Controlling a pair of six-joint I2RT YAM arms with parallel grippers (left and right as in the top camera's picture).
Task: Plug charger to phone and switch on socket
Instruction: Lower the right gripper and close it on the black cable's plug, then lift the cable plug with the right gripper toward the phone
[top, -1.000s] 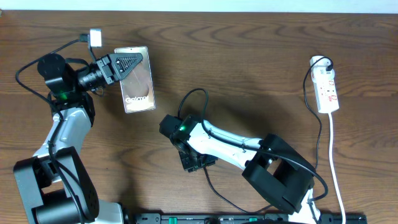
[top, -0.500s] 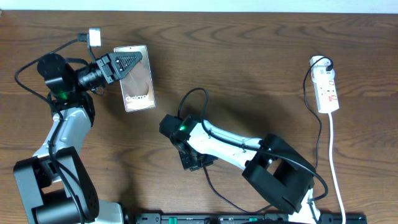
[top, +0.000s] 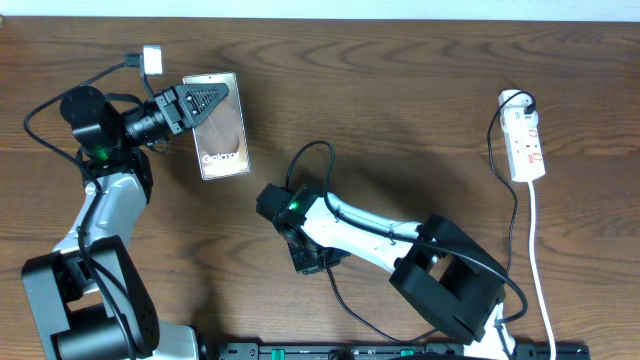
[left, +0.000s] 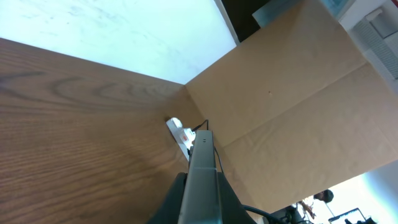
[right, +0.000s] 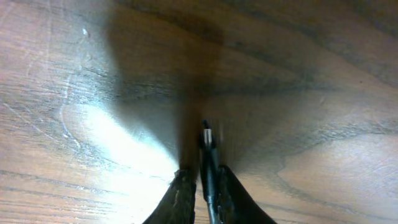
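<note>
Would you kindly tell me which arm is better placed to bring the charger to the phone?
Right. The right gripper pinches the charger with its plug tip sticking out ahead, while the left gripper is occupied clamping the phone.

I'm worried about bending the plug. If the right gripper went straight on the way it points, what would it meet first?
The bare table. The right gripper points at the wood, and the charger tip between its fingers would likely touch first; how near is unclear.
</note>
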